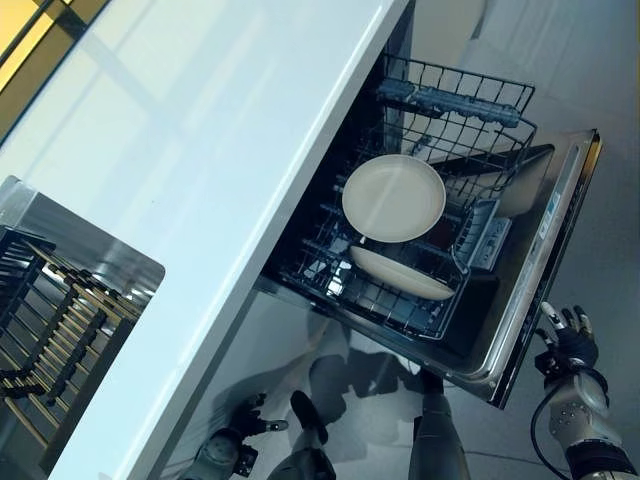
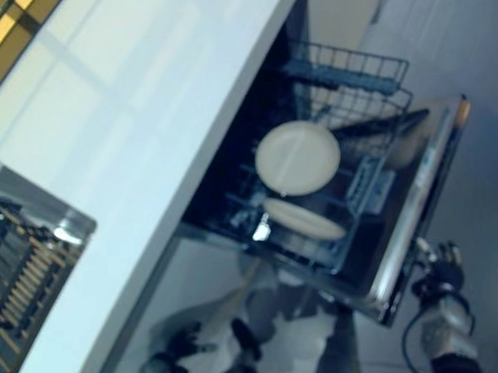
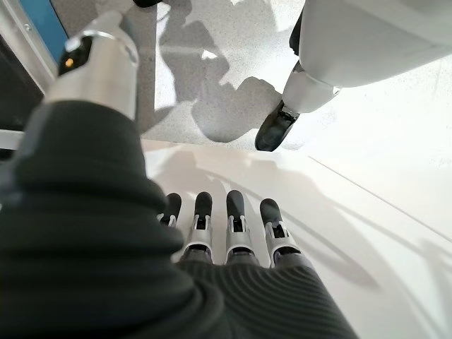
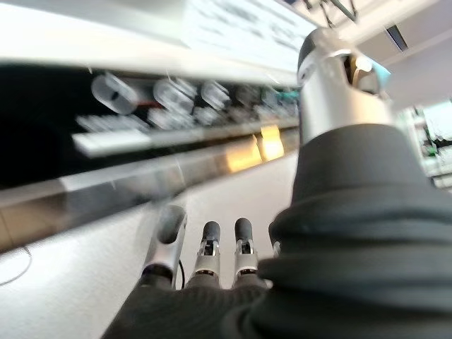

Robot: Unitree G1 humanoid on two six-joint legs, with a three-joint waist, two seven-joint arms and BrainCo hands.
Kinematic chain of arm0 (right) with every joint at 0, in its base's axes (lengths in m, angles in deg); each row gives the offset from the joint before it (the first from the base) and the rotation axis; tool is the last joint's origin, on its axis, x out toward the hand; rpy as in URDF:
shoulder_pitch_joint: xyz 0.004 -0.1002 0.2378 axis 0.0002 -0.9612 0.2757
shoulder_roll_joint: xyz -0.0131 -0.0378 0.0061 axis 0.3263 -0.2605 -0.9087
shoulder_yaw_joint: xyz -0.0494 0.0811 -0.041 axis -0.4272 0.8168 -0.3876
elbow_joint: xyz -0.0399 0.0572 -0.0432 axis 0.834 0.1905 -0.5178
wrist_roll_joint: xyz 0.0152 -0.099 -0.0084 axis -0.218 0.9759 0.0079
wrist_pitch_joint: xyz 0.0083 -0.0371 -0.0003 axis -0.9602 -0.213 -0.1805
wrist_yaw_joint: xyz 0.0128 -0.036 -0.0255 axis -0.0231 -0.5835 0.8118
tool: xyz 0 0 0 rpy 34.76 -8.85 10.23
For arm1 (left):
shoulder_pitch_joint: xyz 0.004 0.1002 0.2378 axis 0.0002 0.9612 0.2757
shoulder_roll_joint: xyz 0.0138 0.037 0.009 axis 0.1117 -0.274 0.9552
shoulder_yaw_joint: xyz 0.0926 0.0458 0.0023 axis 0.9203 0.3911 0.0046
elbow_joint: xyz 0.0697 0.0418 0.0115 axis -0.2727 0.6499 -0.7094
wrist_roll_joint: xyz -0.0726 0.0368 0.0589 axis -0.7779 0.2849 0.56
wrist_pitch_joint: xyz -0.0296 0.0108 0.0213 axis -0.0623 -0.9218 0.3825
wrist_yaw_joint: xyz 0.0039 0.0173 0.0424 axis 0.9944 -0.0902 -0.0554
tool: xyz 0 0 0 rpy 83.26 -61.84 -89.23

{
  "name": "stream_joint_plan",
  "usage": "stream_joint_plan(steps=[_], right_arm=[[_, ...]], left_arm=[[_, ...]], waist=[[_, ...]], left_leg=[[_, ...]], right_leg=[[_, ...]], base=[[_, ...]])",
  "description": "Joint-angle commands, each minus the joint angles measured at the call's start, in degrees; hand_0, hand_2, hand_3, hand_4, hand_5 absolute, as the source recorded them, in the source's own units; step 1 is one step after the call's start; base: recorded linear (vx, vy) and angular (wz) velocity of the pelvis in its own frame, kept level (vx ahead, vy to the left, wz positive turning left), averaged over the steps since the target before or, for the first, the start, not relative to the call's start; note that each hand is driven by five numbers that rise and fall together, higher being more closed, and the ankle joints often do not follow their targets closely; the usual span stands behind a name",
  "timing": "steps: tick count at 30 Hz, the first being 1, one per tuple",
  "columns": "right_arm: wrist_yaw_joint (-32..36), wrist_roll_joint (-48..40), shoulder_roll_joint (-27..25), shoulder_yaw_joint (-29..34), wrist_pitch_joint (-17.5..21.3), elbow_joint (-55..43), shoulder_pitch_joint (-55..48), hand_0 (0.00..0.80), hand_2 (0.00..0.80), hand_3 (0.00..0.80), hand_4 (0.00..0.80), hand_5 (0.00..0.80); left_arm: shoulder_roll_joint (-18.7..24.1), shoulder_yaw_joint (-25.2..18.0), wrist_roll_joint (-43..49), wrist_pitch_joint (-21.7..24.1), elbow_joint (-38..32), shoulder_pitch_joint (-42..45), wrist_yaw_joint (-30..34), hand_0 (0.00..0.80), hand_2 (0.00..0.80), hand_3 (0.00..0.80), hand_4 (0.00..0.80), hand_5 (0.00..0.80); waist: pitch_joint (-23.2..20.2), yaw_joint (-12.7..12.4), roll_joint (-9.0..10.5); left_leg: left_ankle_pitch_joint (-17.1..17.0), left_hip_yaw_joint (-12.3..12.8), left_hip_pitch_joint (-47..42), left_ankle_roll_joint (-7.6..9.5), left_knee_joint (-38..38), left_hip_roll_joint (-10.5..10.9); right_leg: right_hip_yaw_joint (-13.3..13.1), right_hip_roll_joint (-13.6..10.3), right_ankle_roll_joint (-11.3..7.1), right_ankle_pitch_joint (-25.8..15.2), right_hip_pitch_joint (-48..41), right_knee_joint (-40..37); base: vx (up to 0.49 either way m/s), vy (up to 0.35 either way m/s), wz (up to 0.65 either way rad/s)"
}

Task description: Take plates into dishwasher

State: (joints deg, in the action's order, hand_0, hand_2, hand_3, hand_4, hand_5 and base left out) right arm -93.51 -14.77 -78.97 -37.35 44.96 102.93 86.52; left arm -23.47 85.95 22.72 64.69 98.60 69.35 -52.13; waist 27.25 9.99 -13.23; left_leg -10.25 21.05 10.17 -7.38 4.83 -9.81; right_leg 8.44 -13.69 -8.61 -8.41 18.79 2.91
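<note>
The dishwasher's lower rack (image 1: 470, 110) is pulled out over the open door (image 1: 540, 260). Two cream plates stand in it: a round one (image 1: 394, 197) facing up at me and a second (image 1: 402, 272) just in front of it, seen edge-on. My right hand (image 1: 566, 336) is open and empty, just past the door's outer edge; its wrist view shows straight fingers (image 4: 209, 247) near the door. My left hand (image 1: 245, 418) hangs low under the counter, open and empty, with straight fingers (image 3: 236, 219) in its wrist view.
A white countertop (image 1: 200, 170) runs across the view above the dishwasher. A sink with a dark dish rack (image 1: 50, 320) is set in it at my left. Grey floor (image 1: 590, 60) lies beyond the door.
</note>
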Motion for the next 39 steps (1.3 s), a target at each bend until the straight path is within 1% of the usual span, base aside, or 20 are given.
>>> stream_joint_plan(steps=[1, 5, 6, 9, 13, 23, 26, 28, 29, 30, 31, 32, 33, 34, 35, 36, 37, 38, 39], right_arm=[[5.90, 2.14, 2.85, -4.82, -1.30, -3.83, 4.06, 0.000, 0.000, 0.000, 0.000, 0.000], [7.92, 4.50, 3.85, -7.29, -3.22, -5.26, 5.15, 0.000, 0.000, 0.000, 0.000, 0.000], [8.56, 5.67, 3.98, -8.44, -4.48, -5.77, 5.66, 0.000, 0.000, 0.000, 0.000, 0.000], [8.39, 7.63, 4.11, -10.16, -6.67, -6.21, 6.97, 0.000, 0.000, 0.000, 0.000, 0.000], [8.07, 8.30, 4.10, -11.43, -8.15, -5.35, 8.67, 0.000, 0.000, 0.000, 0.000, 0.000], [8.73, 9.28, 5.23, -14.11, -9.57, -4.60, 12.74, 0.000, 0.000, 0.000, 0.000, 0.000], [8.80, 10.43, 6.28, -15.13, -9.11, -6.30, 13.42, 0.000, 0.000, 0.000, 0.000, 0.000], [8.73, 10.89, 7.11, -16.11, -8.35, -8.30, 13.52, 0.000, 0.000, 0.000, 0.000, 0.000], [9.12, 10.98, 7.53, -16.56, -8.23, -9.62, 13.42, 0.000, 0.000, 0.000, 0.000, 0.000], [8.88, 10.98, 7.82, -16.79, -8.25, -10.33, 13.32, 0.000, 0.000, 0.000, 0.000, 0.000], [8.88, 11.00, 7.86, -16.81, -8.23, -10.36, 13.37, 0.000, 0.000, 0.000, 0.000, 0.000], [8.01, 12.22, 9.63, -18.29, -8.08, -14.77, 12.85, 0.000, 0.000, 0.000, 0.000, 0.000], [8.02, 12.87, 10.32, -18.88, -8.22, -16.77, 12.52, 0.000, 0.000, 0.000, 0.000, 0.000], [7.73, 13.17, 10.74, -19.25, -8.55, -17.92, 12.53, 0.000, 0.000, 0.000, 0.000, 0.000], [7.34, 13.47, 11.27, -19.79, -8.99, -19.66, 12.44, 0.000, 0.000, 0.000, 0.000, 0.000], [7.69, 14.33, 11.69, -20.25, -9.35, -21.03, 12.35, 0.000, 0.000, 0.000, 0.000, 0.000], [7.69, 14.46, 11.92, -20.48, -9.61, -21.70, 12.41, 0.000, 0.000, 0.000, 0.000, 0.000], [7.91, 14.91, 12.21, -20.87, -10.27, -22.87, 12.31, 0.000, 0.000, 0.000, 0.000, 0.000], [8.17, 15.39, 12.44, -21.31, -10.75, -24.00, 12.51, 0.000, 0.000, 0.000, 0.000, 0.000]], left_arm=[[3.50, 0.46, -1.45, 0.90, -0.03, -3.47, -1.25, 0.000, 0.000, 0.000, 0.000, 0.000], [3.31, 0.65, -1.18, 0.44, -0.46, -3.87, -1.25, 0.000, 0.000, 0.000, 0.000, 0.000], [3.35, 0.67, -1.15, 0.19, -0.61, -4.24, -0.98, 0.000, 0.000, 0.000, 0.000, 0.000], [3.20, 0.79, -1.32, -0.21, -0.76, -4.72, -0.97, 0.000, 0.000, 0.000, 0.000, 0.000], [2.71, 1.08, -1.42, -0.56, -1.08, -4.63, -1.40, 0.000, 0.000, 0.000, 0.000, 0.000], [1.71, 1.69, -0.58, -1.25, -1.41, -3.80, -0.93, 0.000, 0.000, 0.000, 0.000, 0.000], [1.52, 1.68, 0.02, -1.16, -1.64, -3.33, -0.66, 0.000, 0.000, 0.000, 0.000, 0.000], [1.38, 1.76, 0.39, -1.33, -1.53, -3.21, -0.48, 0.000, 0.000, 0.000, 0.000, 0.000], [1.31, 1.72, 0.39, -1.48, -1.48, -3.05, -0.35, 0.000, 0.000, 0.000, 0.000, 0.000], [1.31, 1.67, 0.45, -1.59, -1.54, -2.93, -0.32, 0.000, 0.000, 0.000, 0.000, 0.000], [1.37, 1.62, 0.45, -1.57, -1.58, -2.94, -0.33, 0.000, 0.000, 0.000, 0.000, 0.000], [1.16, 1.45, 0.67, -2.28, -1.89, -2.36, -0.34, 0.000, 0.000, 0.000, 0.000, 0.000], [1.09, 1.43, 0.66, -2.45, -1.78, -2.05, -0.38, 0.000, 0.000, 0.000, 0.000, 0.000], [1.12, 1.28, 0.76, -2.58, -1.78, -1.92, -0.31, 0.000, 0.000, 0.000, 0.000, 0.000], [1.08, 1.10, 0.95, -2.76, -1.69, -1.64, -0.19, 0.000, 0.000, 0.000, 0.000, 0.000], [1.00, 1.02, 1.07, -2.96, -1.62, -1.28, -0.14, 0.000, 0.000, 0.000, 0.000, 0.000], [1.05, 0.90, 1.10, -3.13, -1.70, -1.18, -0.17, 0.000, 0.000, 0.000, 0.000, 0.000], [1.10, 0.72, 1.14, -3.42, -1.70, -0.87, -0.14, 0.000, 0.000, 0.000, 0.000, 0.000], [1.11, 0.50, 1.17, -3.64, -1.59, -0.66, -0.11, 0.000, 0.000, 0.000, 0.000, 0.000]], waist=[[2.54, -2.07, -0.06], [2.54, -2.56, -0.13], [2.54, -2.80, -0.20], [2.54, -3.33, -0.43], [2.54, -4.27, -0.83], [2.54, -6.24, -0.96], [2.54, -6.56, -1.02], [2.53, -6.70, -0.77], [2.17, -6.48, -0.06], [2.13, -6.46, 0.04], [2.47, -6.64, -0.46], [1.74, -6.88, 0.08], [1.09, -6.69, 1.03], [1.05, -7.05, 0.64], [0.55, -7.25, 0.96], [-0.25, -7.30, 1.83], [-0.26, -7.61, 1.56], [-1.03, -7.69, 2.48], [-1.54, -7.99, 2.93]], left_leg=[[-1.78, -3.51, 6.15, -0.27, -2.02, 0.96], [-1.75, -3.79, 6.52, -0.17, -2.46, 1.03], [-1.74, -3.94, 6.69, -0.15, -2.71, 1.04], [-1.96, -4.11, 7.06, -0.16, -2.93, 0.99], [-2.51, -4.33, 7.47, -0.35, -2.87, 0.67], [-3.29, -4.48, 7.37, -0.75, -3.77, -0.60], [-3.37, -4.41, 6.56, -0.87, -3.71, -0.86], [-3.26, -4.30, 5.96, -0.87, -3.92, -0.99], [-2.36, -4.79, 4.85, -1.51, -3.73, -0.23], [-2.32, -4.76, 4.65, -1.51, -3.74, -0.23], [-3.16, -4.21, 5.27, -0.86, -4.02, -0.97], [-2.91, -3.92, 4.38, -0.77, -4.07, -1.06], [-1.97, -4.43, 3.14, -1.36, -3.73, -0.23], [-2.73, -3.83, 3.60, -0.70, -3.98, -1.06], [-2.59, -3.80, 3.20, -0.64, -4.01, -1.06], [-1.55, -4.42, 2.06, -1.21, -3.82, -0.31], [-2.15, -3.85, 2.46, -0.48, -4.19, -0.98], [-0.97, -4.53, 1.35, -1.01, -4.15, -0.25], [-0.62, -4.57, 0.88, -0.86, -4.36, -0.18]], right_leg=[[1.92, 1.71, 5.24, 15.62, 1.67, 16.86], [2.23, 1.64, 5.41, 15.92, 2.23, 17.72], [2.43, 1.53, 5.51, 16.12, 2.40, 18.19], [2.72, 1.33, 5.61, 16.71, 3.16, 19.89], [3.36, 1.16, 5.88, 17.73, 3.68, 21.74], [5.30, 1.20, 7.06, 19.75, 2.91, 24.76], [5.82, 1.29, 7.26, 20.06, 1.65, 24.61], [6.11, 1.38, 7.44, 20.15, 0.63, 24.40], [5.69, 0.80, 6.94, 21.58, -0.53, 24.43], [5.79, 0.79, 6.95, 21.53, -0.89, 24.23], [6.41, 1.28, 7.47, 20.11, -0.45, 23.99], [6.88, 1.25, 7.47, 19.81, -2.17, 22.74], [6.50, 0.57, 6.89, 21.11, -3.67, 22.33], [7.26, 1.15, 7.38, 19.44, -3.87, 21.41], [7.56, 1.07, 7.31, 19.14, -4.93, 20.54], [7.34, 0.51, 6.71, 20.09, -6.50, 19.81], [8.14, 0.94, 7.16, 18.52, -6.57, 19.09], [7.91, 0.44, 6.60, 19.44, -8.02, 18.43], [8.27, 0.38, 6.56, 19.06, -8.98, 17.57]], base=[[0.000, 0.000, 0.00], [0.000, 0.000, 0.00], [0.000, 0.000, 0.00], [0.000, 0.000, 0.00], [0.010, -0.013, 0.03], [0.004, -0.008, 0.00], [0.005, -0.002, 0.01], [0.059, 0.005, 0.00], [0.117, 0.017, 0.00], [0.000, 0.000, 0.00], [-0.035, 0.058, -0.04], [0.063, 0.066, -0.05], [0.081, 0.076, -0.07], [0.075, 0.056, -0.01], [0.089, 0.059, 0.01], [0.093, 0.059, 0.03], [0.171, 0.042, 0.01], [0.086, 0.052, -0.02], [0.081, 0.053, -0.02]])
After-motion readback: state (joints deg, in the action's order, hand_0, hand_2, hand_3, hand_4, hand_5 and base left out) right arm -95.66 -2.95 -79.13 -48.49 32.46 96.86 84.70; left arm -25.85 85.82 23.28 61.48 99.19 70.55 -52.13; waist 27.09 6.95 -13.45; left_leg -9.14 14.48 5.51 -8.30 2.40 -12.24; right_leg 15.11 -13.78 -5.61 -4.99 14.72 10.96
